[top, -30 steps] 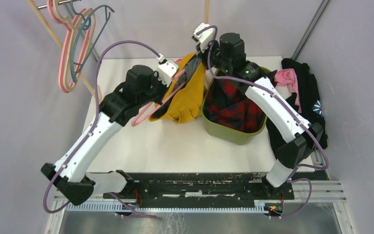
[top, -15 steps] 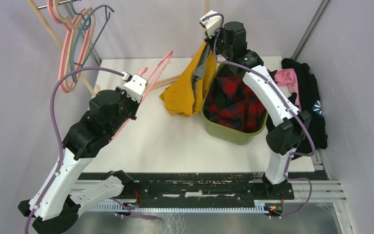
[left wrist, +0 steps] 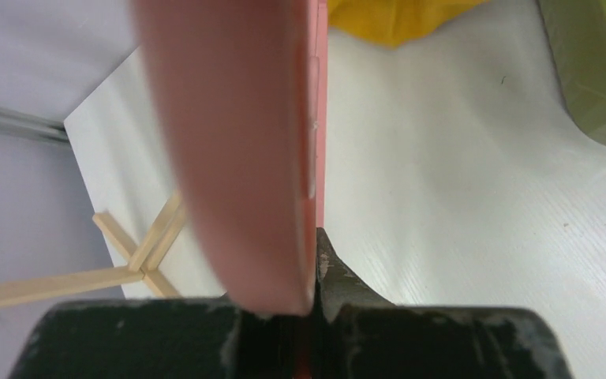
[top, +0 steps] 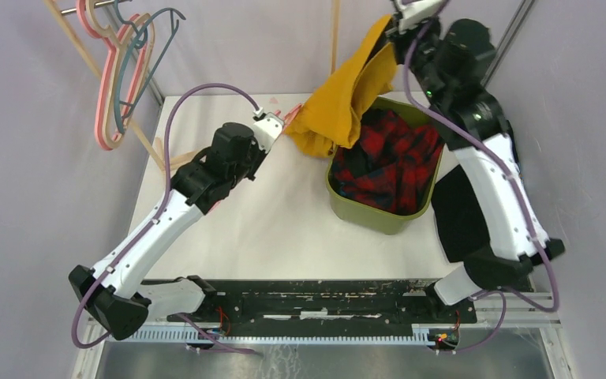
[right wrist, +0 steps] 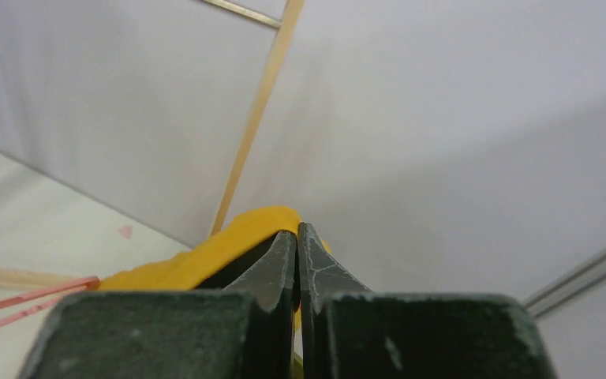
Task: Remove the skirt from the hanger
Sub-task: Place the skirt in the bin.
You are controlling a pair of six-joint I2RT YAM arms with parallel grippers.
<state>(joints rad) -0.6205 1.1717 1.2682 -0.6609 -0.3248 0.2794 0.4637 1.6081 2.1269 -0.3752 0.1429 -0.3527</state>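
Observation:
My right gripper [top: 398,17] is raised high at the back, above the bin's far edge. It is shut on the top edge of the yellow skirt [top: 343,91], which hangs down and to the left from it. In the right wrist view the jaws [right wrist: 297,237] pinch the yellow fabric [right wrist: 205,264]. My left gripper [top: 280,126] is shut on the pink hanger [left wrist: 237,158], well above the table by the skirt's lower left corner. Only a bit of the hanger [top: 289,117] shows from above. I cannot tell whether the skirt still hangs on the hanger.
An olive bin [top: 363,213] with red plaid cloth stands right of centre; its wall shows in the left wrist view [left wrist: 592,71]. Dark clothes [top: 454,213] lie behind the right arm. Several hangers [top: 118,79] hang on a wooden rack at the far left.
My right gripper has lifted the skirt higher and to the right, off the table. My left gripper has swung right with the hanger, back towards the skirt's lower edge.

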